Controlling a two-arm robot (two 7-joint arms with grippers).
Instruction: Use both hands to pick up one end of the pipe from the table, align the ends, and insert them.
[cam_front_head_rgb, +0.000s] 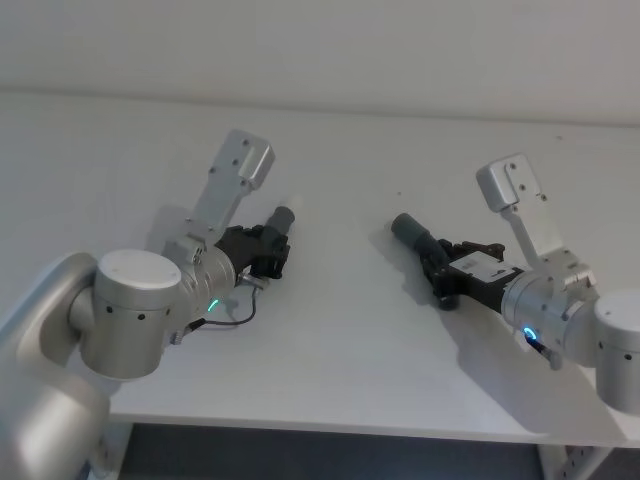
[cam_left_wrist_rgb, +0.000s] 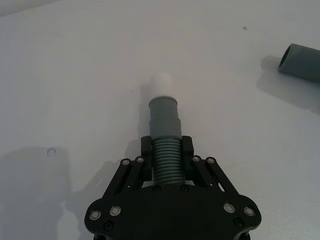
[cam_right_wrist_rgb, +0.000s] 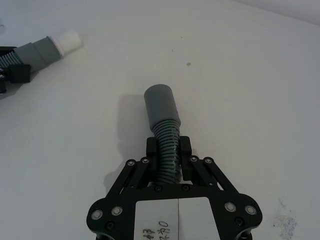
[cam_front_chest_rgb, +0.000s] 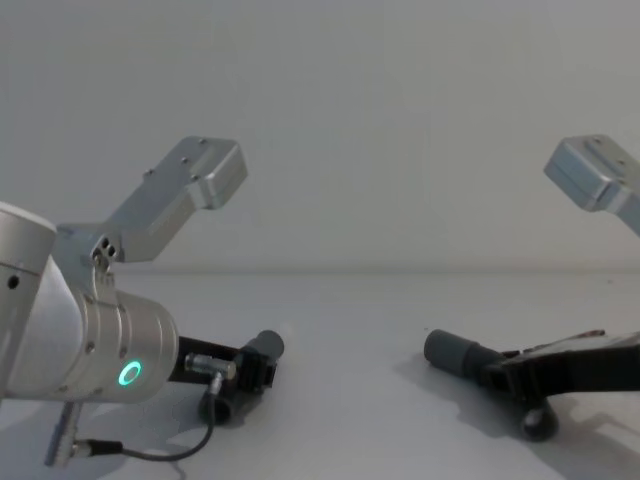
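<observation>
Two dark-grey pieces of the pipe lie low over the off-white table (cam_front_head_rgb: 340, 340), a wide gap between them. My left gripper (cam_left_wrist_rgb: 166, 152) is shut on the ribbed middle of the left piece (cam_left_wrist_rgb: 165, 117), whose narrow white tip (cam_left_wrist_rgb: 162, 84) points away from the jaws. In the head view that gripper (cam_front_head_rgb: 270, 245) sits left of centre with the piece (cam_front_head_rgb: 283, 218) sticking out. My right gripper (cam_right_wrist_rgb: 168, 150) is shut on the ribs of the other piece, with its smooth grey collar (cam_right_wrist_rgb: 161, 102) ahead. Its collar (cam_front_head_rgb: 410, 230) faces the left piece across the gap.
The table's front edge (cam_front_head_rgb: 330, 425) runs just below both arms. A pale wall (cam_front_chest_rgb: 400, 120) stands behind the table. Each wrist's silver camera bracket (cam_front_head_rgb: 240, 165) rises above its gripper. A thin black cable (cam_front_chest_rgb: 150, 455) hangs under the left wrist.
</observation>
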